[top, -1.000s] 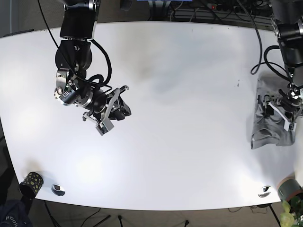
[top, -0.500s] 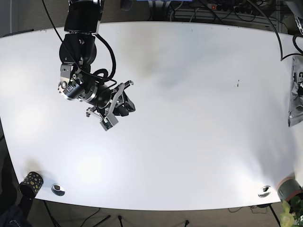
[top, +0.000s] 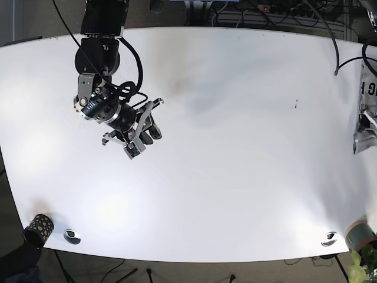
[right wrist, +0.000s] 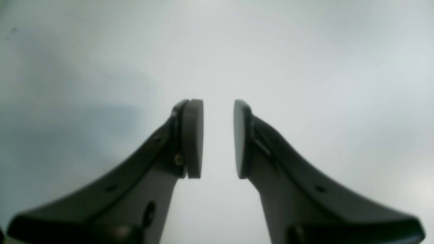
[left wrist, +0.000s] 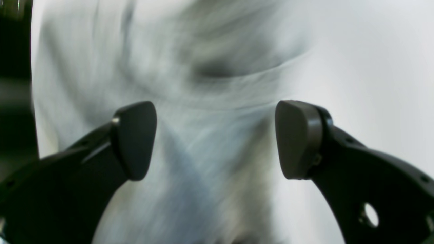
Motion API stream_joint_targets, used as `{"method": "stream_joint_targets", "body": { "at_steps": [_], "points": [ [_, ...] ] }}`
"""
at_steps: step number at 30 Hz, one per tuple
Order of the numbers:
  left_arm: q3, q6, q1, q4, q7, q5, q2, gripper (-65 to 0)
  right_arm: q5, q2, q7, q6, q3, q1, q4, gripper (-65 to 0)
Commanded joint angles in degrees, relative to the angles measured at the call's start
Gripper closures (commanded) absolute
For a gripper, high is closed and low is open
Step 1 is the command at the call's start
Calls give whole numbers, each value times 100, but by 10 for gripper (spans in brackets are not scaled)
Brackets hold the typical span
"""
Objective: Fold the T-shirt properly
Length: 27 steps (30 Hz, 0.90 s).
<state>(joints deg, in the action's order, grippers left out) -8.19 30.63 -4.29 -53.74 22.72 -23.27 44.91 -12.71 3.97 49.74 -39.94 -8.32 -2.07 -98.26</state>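
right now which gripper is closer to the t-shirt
Left. The left gripper hangs open right over the T-shirt at the table's edge; the right gripper is far across the table, over bare surface.

My base camera hangs high overhead and looks straight down on the whole white table [top: 235, 177], with both arms at the sides. My right wrist camera sits just behind the right gripper [right wrist: 218, 139], close above bare tabletop, a patch the base view also covers. My left wrist camera looks past the left gripper [left wrist: 216, 139] at blurred grey T-shirt [left wrist: 203, 84] cloth, very near; the base view catches that cloth at its right edge.
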Motion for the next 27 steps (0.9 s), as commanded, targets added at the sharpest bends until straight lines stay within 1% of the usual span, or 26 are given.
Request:
{"method": "stream_joint_targets", "body": {
  "at_steps": [1,2,4,6,7,8,10,12,13,15,18,20,21,23,27],
  "points": [
    [-56,-8,-41,-547,-105,-262,33,-499,519,30,-661,-6,-17,-26,-104,-144],
    [-56,-8,-32,-662,-105,-271,-20,-499,757,30,-916,-6,-17,18,-95,-144],
    [-56,-70,-32,-917,-105,-254,-205,-493,1363,3,-1611,-6,-25,132,-51,-144],
    [-56,-254,-23,-1101,-140,-254,-381,-468,1768,3,-2218,-6,-17,237,107,-144],
    [-56,-378,-14,-1215,-254,-254,-495,-460,1970,3,-2560,51,-8,272,204,-144],
    [-47,-483,21,-1339,-404,-245,-662,-456,2137,3,-2903,175,-17,299,283,-144],
    [-47,-624,153,-1479,-641,-192,-908,-453,2278,47,-3334,368,-17,396,415,-144],
    [-39,-835,302,-1717,-984,133,-1207,-453,2374,135,-3879,649,-25,501,591,-144],
    [-30,-914,337,-1796,-1081,274,-1330,-453,2383,197,-4046,746,-25,527,652,-144],
    [-30,-1125,504,-2051,-1345,775,-1831,-453,2339,390,-4503,1080,-25,642,837,-144],
    [-47,-1353,759,-2517,-1626,1531,-2499,-453,2234,566,-4969,1467,-25,782,1013,-144],
    [-47,-1406,979,-2815,-1802,1900,-2833,-453,2049,689,-5048,1599,-34,897,1021,-146],
    [-47,-1406,1102,-3000,-1863,2006,-2974,-453,1908,768,-5048,1660,-34,993,1013,-149],
    [-56,-1415,1322,-3273,-1890,2041,-3176,-453,1592,909,-5057,1704,-34,1143,960,-151],
    [-56,-1415,1937,-3976,-1863,2050,-3589,-451,809,1129,-5057,1704,-34,1670,714,-152]
  ]
}}
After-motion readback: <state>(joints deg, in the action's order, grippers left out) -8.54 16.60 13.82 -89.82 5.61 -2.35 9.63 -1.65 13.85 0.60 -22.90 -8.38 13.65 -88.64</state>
